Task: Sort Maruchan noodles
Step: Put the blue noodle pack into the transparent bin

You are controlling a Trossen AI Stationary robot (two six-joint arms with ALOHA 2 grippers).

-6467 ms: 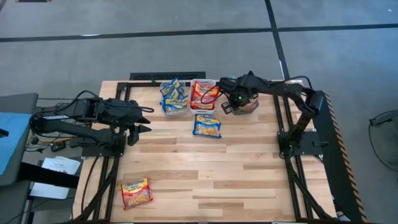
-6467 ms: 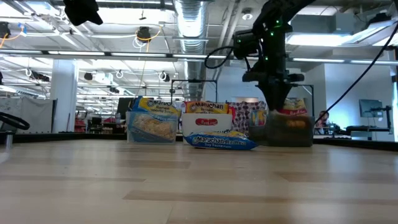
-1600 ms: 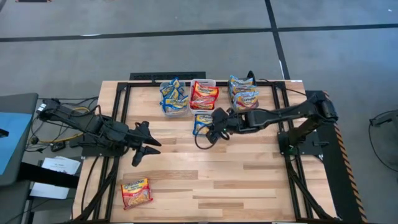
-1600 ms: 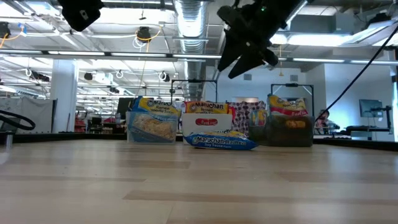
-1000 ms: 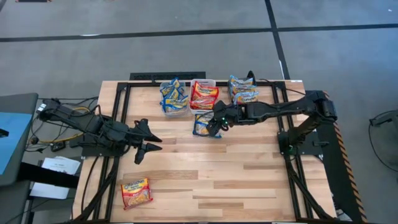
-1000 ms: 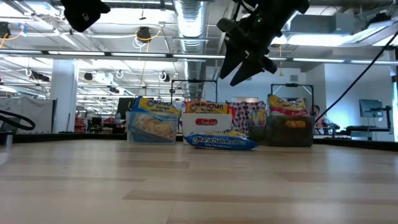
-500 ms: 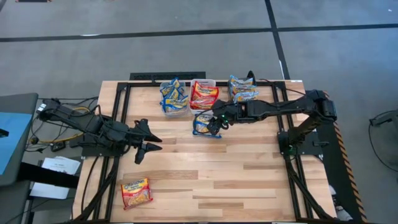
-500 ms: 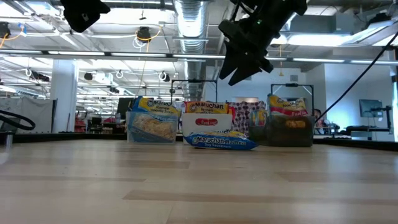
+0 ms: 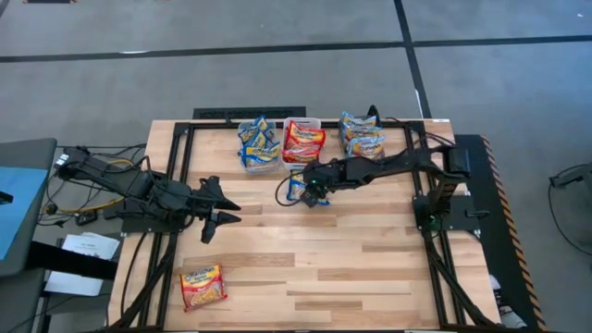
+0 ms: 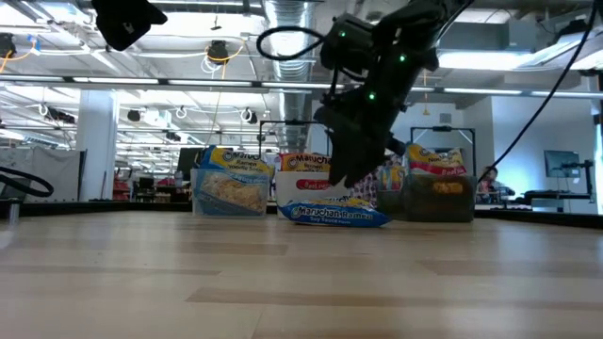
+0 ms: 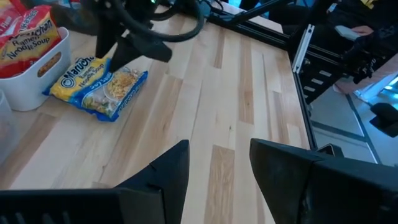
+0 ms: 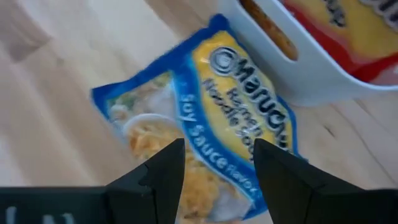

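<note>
Right gripper [image 12: 214,171] (fingers apart) is held just above the blue-trimmed flat crinkly ramen packet [image 12: 205,118]; left gripper [image 11: 217,165], also apart, is parked over the worktop [image 9: 370,250].

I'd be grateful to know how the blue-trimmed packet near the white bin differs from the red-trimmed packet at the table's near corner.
The blue-trimmed packet lies beside the white bin, under the open right gripper; the red-trimmed packet lies alone, far from the right arm. Their trim colours differ. Both lie flat on the table, unsorted.

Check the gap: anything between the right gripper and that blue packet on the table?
Nothing. In the right wrist view, the open right gripper hangs directly over the blue packet, with only air between.
</note>
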